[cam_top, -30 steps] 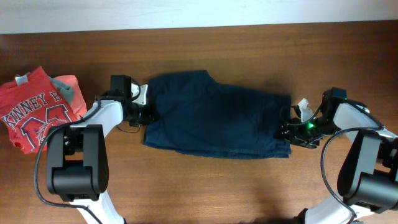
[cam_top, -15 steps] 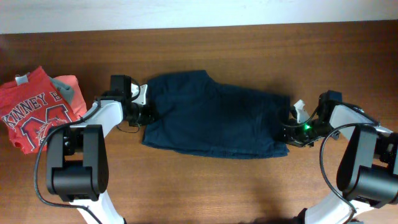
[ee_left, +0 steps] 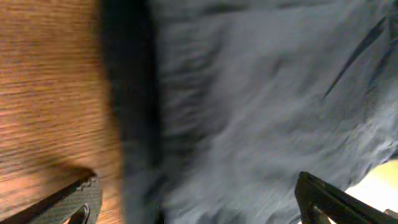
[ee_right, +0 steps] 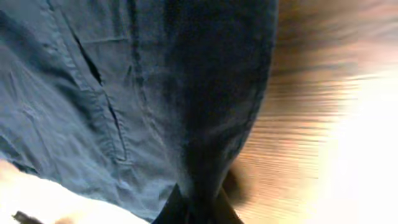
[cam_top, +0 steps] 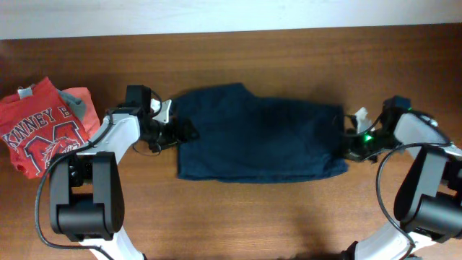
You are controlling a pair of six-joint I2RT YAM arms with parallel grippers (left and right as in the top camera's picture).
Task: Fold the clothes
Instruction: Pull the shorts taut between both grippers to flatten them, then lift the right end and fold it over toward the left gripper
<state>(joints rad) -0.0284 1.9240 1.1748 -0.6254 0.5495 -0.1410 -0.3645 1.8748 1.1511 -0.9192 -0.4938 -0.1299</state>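
clothes [cam_top: 260, 141]: one dark navy piece, spread flat on the table [cam_top: 289, 58], stretched out between the two grippers. mostly smooth with a few creases. lower edge is roughly straight, upper edge steps up toward the left gripper's end.

left gripper [cam_top: 185, 132]: sits at its end of the clothes, tips right at the hem. wrist view shows the fingers wide apart, one at each lower corner of the frame. fabric fills the span ahead of them, with bare wood off to one side. not clamped on anything. can't tell if the tips touch the cloth, the view is blurred.

right gripper [cam_top: 346, 144]: at the opposite end of the clothes. wrist view shows the fingers drawn together with a dark fold of the edge running down into them, so it's pinched on the clothes. a seam and a slit-like opening show just ahead of the fingers, with wood past the edge.

red t-shirt [cam_top: 43, 126] with white lettering: crumpled, outboard of the left gripper on the side away from the clothes, well apart from them. neither gripper touches it.
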